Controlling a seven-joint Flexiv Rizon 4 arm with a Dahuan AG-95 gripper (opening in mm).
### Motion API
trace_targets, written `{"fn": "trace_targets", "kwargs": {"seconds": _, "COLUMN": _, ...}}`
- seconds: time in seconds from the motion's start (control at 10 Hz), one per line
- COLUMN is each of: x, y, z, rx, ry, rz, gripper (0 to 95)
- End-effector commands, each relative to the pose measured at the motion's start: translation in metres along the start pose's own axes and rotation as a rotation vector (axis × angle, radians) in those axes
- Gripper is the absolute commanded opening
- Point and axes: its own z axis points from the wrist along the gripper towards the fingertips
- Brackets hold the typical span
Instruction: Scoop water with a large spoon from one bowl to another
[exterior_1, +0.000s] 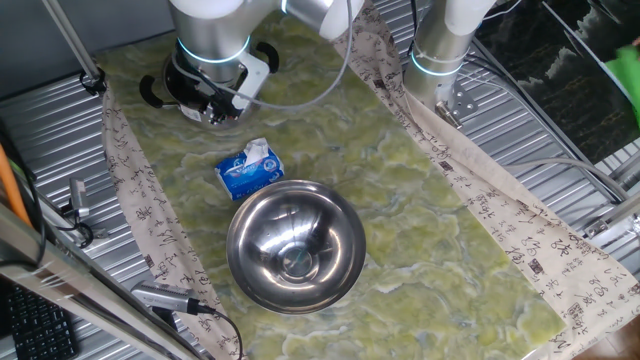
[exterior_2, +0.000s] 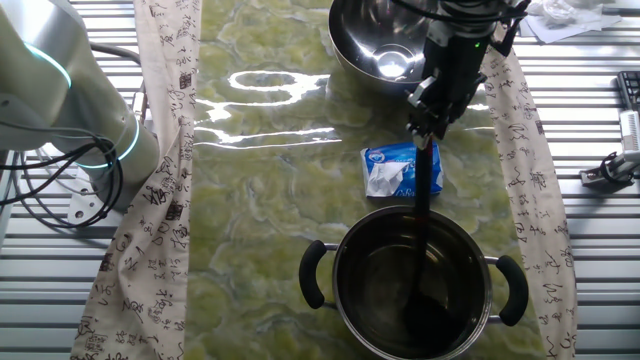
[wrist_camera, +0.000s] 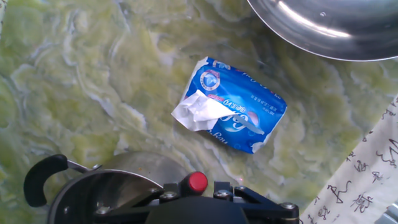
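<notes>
My gripper (exterior_2: 428, 122) is shut on the large spoon (exterior_2: 424, 215), a slim dark handle that runs straight down into a steel pot (exterior_2: 345, 262) with black side handles. The spoon's bowl end sits low inside the pot, whose inside looks dark; I cannot make out water there. In the hand view the spoon's red end (wrist_camera: 197, 182) shows between my fingers (wrist_camera: 166, 194), above the pot (wrist_camera: 118, 171). A wide steel bowl (exterior_1: 295, 250) stands apart, with a sheen at its bottom. It also shows in the other fixed view (exterior_2: 385, 40) and the hand view (wrist_camera: 336, 25).
A blue-and-white tissue pack (exterior_2: 400, 168) lies on the green mat between pot and bowl. A second arm's base (exterior_1: 440, 50) stands at the mat's edge. Printed cloth strips (exterior_2: 165, 150) border the mat on ribbed metal.
</notes>
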Motion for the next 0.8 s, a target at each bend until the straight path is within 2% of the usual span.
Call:
{"fn": "trace_targets", "kwargs": {"seconds": 0.1, "x": 0.001, "y": -0.002, "z": -0.003, "rx": -0.004, "ry": 0.0, "rz": 0.0, "gripper": 57.0}}
{"fn": "trace_targets", "kwargs": {"seconds": 0.2, "x": 0.002, "y": -0.003, "z": -0.005, "rx": 0.001, "ry": 0.002, "rz": 0.002, "gripper": 57.0}}
{"fn": "trace_targets", "kwargs": {"seconds": 0.4, "x": 0.006, "y": 0.0, "z": -0.005, "rx": 0.033, "ry": 0.013, "rz": 0.032, "gripper": 57.0}}
{"fn": "trace_targets", "kwargs": {"seconds": 0.5, "x": 0.01, "y": 0.002, "z": -0.004, "rx": 0.057, "ry": 0.007, "rz": 0.046, "gripper": 57.0}}
{"fn": "trace_targets", "kwargs": {"seconds": 0.6, "x": 0.012, "y": 0.003, "z": -0.003, "rx": 0.061, "ry": 0.004, "rz": 0.051, "gripper": 57.0}}
{"fn": "trace_targets", "kwargs": {"seconds": 0.7, "x": 0.021, "y": 0.009, "z": 0.0, "rx": 0.094, "ry": -0.007, "rz": 0.063, "gripper": 57.0}}
{"fn": "trace_targets", "kwargs": {"seconds": 0.8, "x": 0.026, "y": 0.014, "z": 0.003, "rx": 0.107, "ry": -0.014, "rz": 0.072, "gripper": 57.0}}
